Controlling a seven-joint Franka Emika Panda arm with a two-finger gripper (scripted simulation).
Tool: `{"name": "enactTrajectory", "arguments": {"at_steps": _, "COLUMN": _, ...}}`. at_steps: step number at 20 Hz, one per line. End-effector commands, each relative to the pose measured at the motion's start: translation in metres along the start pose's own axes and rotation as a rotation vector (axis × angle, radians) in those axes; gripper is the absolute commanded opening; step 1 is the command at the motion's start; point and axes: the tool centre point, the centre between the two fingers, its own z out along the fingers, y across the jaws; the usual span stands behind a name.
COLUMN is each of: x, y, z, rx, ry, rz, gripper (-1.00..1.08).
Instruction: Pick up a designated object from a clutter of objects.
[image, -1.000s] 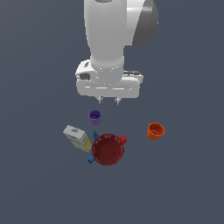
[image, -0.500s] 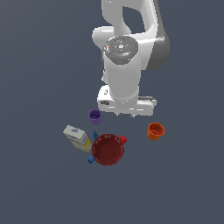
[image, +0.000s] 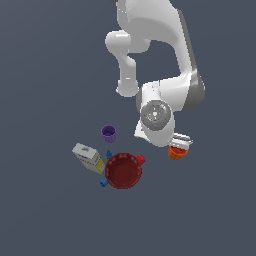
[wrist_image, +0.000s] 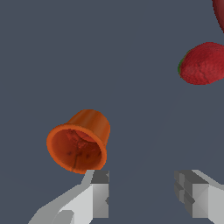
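1. Gripper (wrist_image: 142, 194): the two grey fingers (wrist_image: 99, 192) stand wide apart with nothing between them. One finger lies just beside the rim of the orange cup; whether they touch cannot be told.
2. Orange cup (wrist_image: 79, 141): it lies outside the gap between the fingers, its mouth turned toward the wrist camera. In the exterior view the orange cup (image: 176, 153) sits partly hidden under the white wrist housing.
3. Strawberry (wrist_image: 203, 63): a red fruit with a green cap, well apart from the cup.
4. Dark red bowl (image: 123, 171): lies at 8 o'clock from the orange cup.
5. Purple cup (image: 109, 133): stands at 11 o'clock from the bowl.
6. White-and-yellow box (image: 89, 157): lies at 9 o'clock, just beside the bowl.
7. Blue bit (image: 103, 183): sits at the bowl's 8 o'clock edge.
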Motion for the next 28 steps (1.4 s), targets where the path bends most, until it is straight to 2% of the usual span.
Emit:
{"name": "enactTrajectory", "arguments": {"at_steps": 1, "x": -0.002, "y": -0.011, "z": 0.021, "rx": 0.019, "ry": -0.043, "rz": 0.038, "gripper": 0.28}}
{"name": "enactTrajectory", "arguments": {"at_steps": 6, "x": -0.007, "y": -0.024, "z": 0.048, "rx": 0.041, "ry": -0.102, "rz": 0.088, "gripper": 0.28}}
{"name": "enactTrajectory", "arguments": {"at_steps": 10, "x": -0.009, "y": -0.029, "z": 0.059, "rx": 0.049, "ry": -0.124, "rz": 0.107, "gripper": 0.28}}
{"name": "enactTrajectory", "arguments": {"at_steps": 16, "x": -0.009, "y": -0.029, "z": 0.062, "rx": 0.047, "ry": -0.124, "rz": 0.106, "gripper": 0.28}}
{"name": "enactTrajectory", "arguments": {"at_steps": 26, "x": -0.014, "y": -0.031, "z": 0.089, "rx": 0.048, "ry": -0.126, "rz": 0.110, "gripper": 0.28}}
{"name": "enactTrajectory", "arguments": {"at_steps": 27, "x": -0.014, "y": -0.031, "z": 0.089, "rx": 0.048, "ry": -0.126, "rz": 0.110, "gripper": -1.00}}
{"name": "enactTrajectory", "arguments": {"at_steps": 28, "x": -0.014, "y": -0.031, "z": 0.089, "rx": 0.048, "ry": -0.126, "rz": 0.110, "gripper": -1.00}}
